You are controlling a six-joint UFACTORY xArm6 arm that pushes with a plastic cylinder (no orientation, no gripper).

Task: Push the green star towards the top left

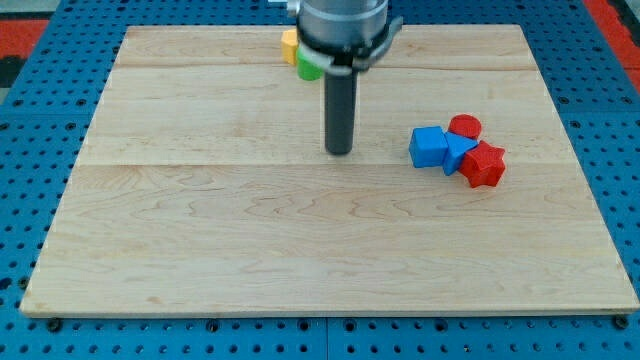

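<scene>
Camera view is showing the green block (309, 68) near the board's top edge, mostly being hidden behind the arm's housing, so its star shape cannot be confirmed. It is lying just beside a yellow block (289, 44). No pincer is fitted, only a rod, so no opening can be told. My tip (340, 152) is being held near the board's (200, 250) middle, below the green block and well apart from it.

A push from here is being judged risky: the yellow block (apparently touching the green one) could be carried along, or the green one driven off the top edge. Toward the view's right, two blue blocks (428, 147) (458, 154), a red cylinder (464, 126) and a red block (484, 165) are clustering, well clear.
</scene>
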